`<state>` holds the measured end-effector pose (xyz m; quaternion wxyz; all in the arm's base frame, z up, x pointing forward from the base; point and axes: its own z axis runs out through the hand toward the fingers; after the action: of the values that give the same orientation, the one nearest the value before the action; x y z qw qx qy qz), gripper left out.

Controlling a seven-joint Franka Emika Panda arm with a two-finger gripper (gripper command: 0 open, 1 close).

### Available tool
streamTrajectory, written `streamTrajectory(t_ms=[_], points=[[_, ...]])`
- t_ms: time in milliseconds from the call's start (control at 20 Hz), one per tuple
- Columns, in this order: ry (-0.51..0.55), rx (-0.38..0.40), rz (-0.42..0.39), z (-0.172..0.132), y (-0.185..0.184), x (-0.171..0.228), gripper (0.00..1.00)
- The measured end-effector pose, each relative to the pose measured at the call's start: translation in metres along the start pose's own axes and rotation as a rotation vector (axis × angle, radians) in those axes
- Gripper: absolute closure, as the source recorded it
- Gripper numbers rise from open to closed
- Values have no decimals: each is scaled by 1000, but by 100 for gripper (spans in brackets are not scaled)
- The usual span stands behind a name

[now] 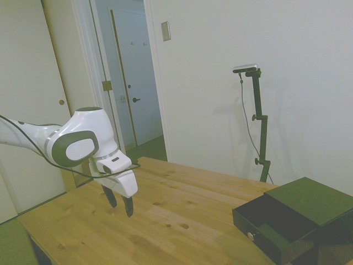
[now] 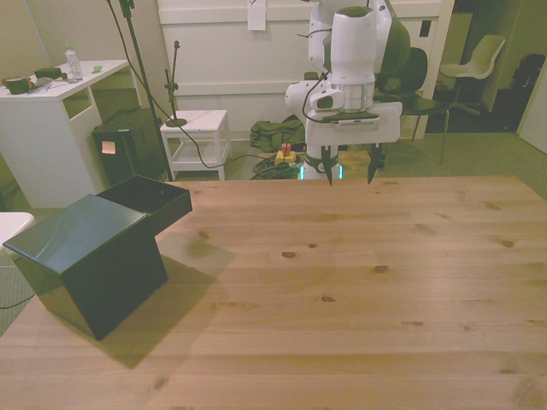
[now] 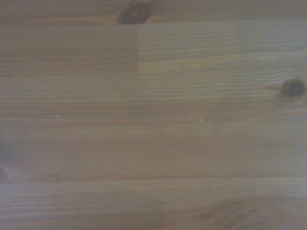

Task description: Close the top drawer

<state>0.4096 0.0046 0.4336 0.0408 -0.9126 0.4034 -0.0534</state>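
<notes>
From the side view you see the top drawer (image 1: pixel 268 226) pulled out, its knob (image 1: pixel 251 236) showing. The front view hides the knob but shows the gripper (image 2: pixel 349 175) spread, well apart from the drawer at its left. The wrist view gives you only table (image 3: pixel 153 143).

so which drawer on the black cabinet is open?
The top drawer: it is pulled out from the cabinet, its inside exposed, silvery knob on its front. No other drawer sticks out. The gripper is well clear.
</notes>
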Motion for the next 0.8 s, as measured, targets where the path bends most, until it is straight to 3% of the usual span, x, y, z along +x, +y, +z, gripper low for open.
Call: streamTrajectory(t_ms=[150, 550, 800], points=[[12, -1, 4, 0, 1, 3, 0], [93, 58, 376, -17, 55, 92, 0], [109, 58, 533, -23, 101, 160, 0]])
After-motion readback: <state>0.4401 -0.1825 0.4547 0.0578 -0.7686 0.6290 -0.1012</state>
